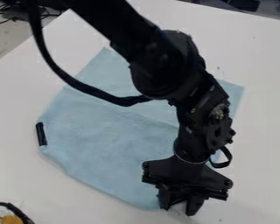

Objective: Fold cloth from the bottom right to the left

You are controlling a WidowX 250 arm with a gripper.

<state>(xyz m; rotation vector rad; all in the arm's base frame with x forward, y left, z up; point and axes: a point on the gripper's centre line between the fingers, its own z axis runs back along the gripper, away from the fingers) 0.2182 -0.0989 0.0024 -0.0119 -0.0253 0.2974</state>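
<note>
Pale-blue cloth [107, 144], soft matte fabric w/ faint creases & angular outline, spread on smooth white desk [16, 96]. Blk. rod-shaped item [41, 134] at cloth's L edge. Blk. pincer [178, 210], fingers slightly apart, at cloth's btm. R edge.

The arm [162, 65] is cut by the top edge, and it hides a wide part of the cloth [107, 140], including the middle of its upper side. The gripper [178, 209] covers the cloth's lower right part; whether some fabric lies between its fingertips, I cannot tell. The yellow thing [11, 219] at the lower left is cut by the bottom edge. The small black piece [41, 134] is too unclear to name.
</note>
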